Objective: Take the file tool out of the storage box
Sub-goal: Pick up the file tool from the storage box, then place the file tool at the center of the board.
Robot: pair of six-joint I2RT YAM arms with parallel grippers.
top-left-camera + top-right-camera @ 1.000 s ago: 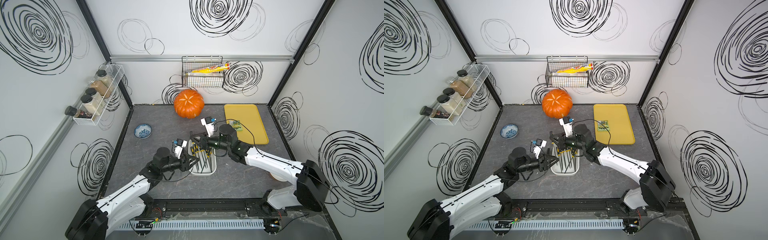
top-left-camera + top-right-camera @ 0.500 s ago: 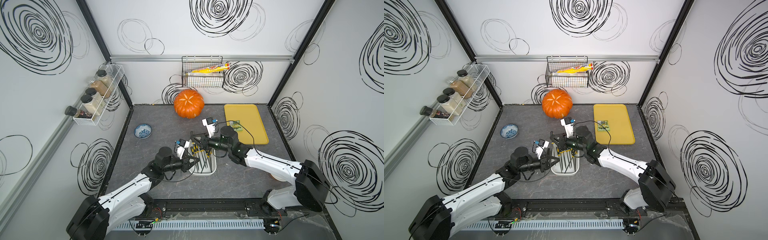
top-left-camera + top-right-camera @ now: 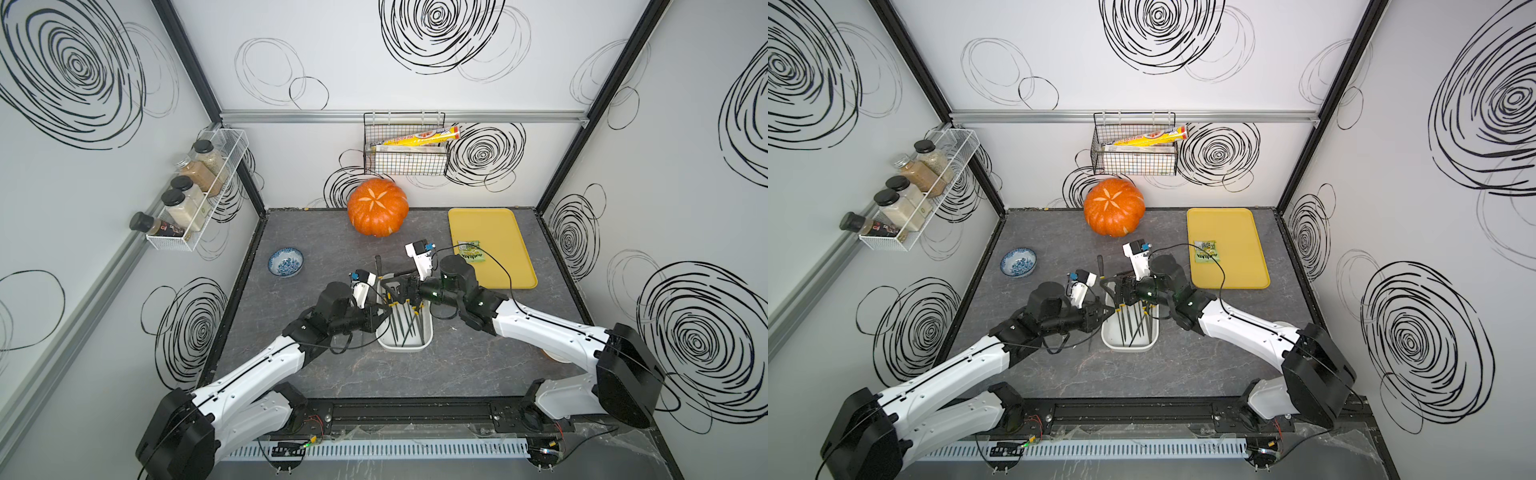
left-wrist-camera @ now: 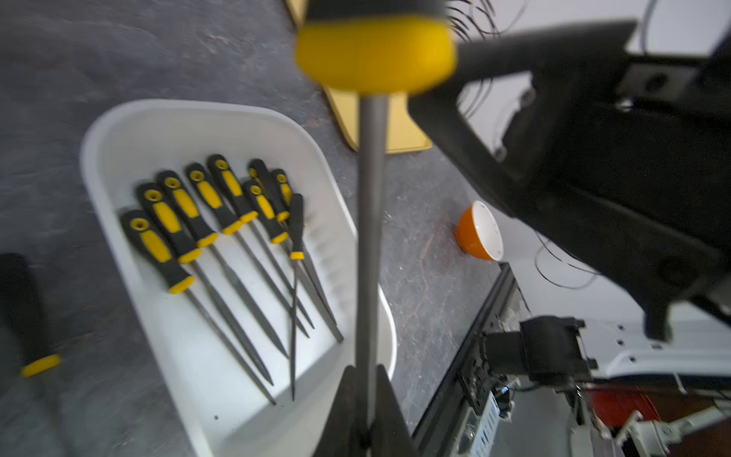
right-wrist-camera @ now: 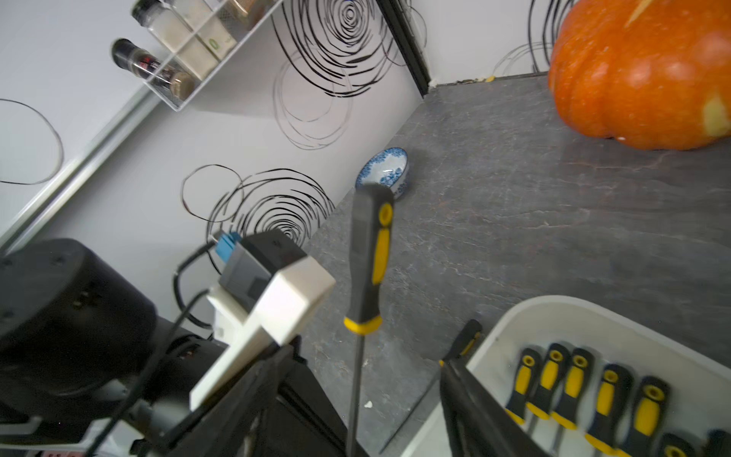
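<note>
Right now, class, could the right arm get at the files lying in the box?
Probably yes. The right gripper hangs over the box's far end with jaws open, and the files lie uncovered. Only the file in the left gripper stands close by.

In both top views, from high over the front rail [image 3: 395, 413], steeply down onto the whole table [image 3: 457, 365] and back wall [image 3: 395, 91]. From the left wrist, very near, across the storage box [image 4: 158, 130] toward the yellow tray [image 4: 407, 126]. From the right wrist, equally near, toward the pumpkin [image 5: 641, 71] and blue bowl [image 5: 385, 168]. Shared by both wrists: storage box and file tool [image 4: 370, 237].
</note>
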